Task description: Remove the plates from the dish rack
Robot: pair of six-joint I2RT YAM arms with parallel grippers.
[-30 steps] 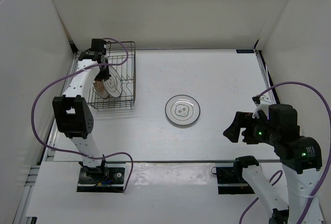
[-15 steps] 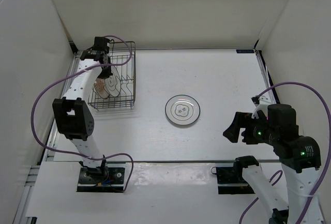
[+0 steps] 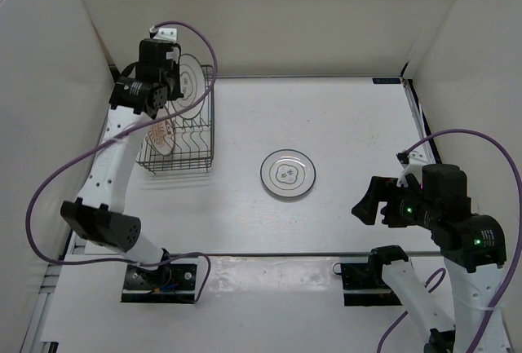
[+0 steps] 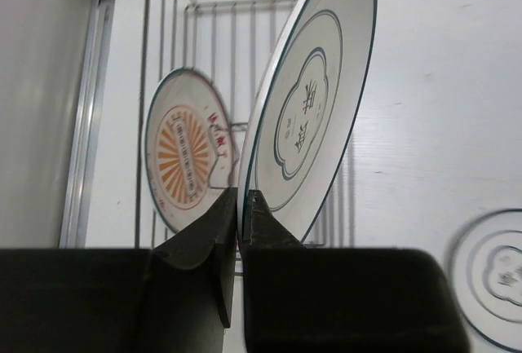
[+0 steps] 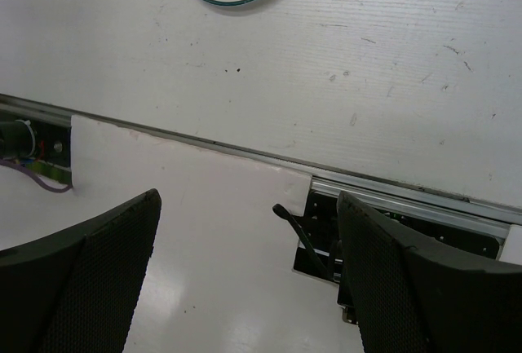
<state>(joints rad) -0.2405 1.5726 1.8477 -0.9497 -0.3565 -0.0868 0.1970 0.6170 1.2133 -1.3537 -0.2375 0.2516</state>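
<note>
At the far left corner of the table [image 3: 351, 125], our left gripper [image 4: 239, 198] was clamped on the lower edge of the grey-rimmed plate [image 4: 314, 108], with both fingers pressed close and only the thin rim between them. We held that plate on edge, leaning a little to one side, up over the far end of the dish rack [image 3: 183, 156]. Its face, with the dark centre motif, was turned toward the wrist camera.

Down inside the rack, the orange-patterned plate [image 4: 186, 161] stood upright among the wire tines, toward the rack's left side. A second grey-rimmed plate [image 3: 287, 173] lay flat near the middle of the table, well apart from the rack.

Our right gripper [image 5: 249, 202] hung above the near right edge of the table. Its jaws were spread wide and nothing was between them. From its wrist camera we saw only the rim of the flat plate at the top of the view.
</note>
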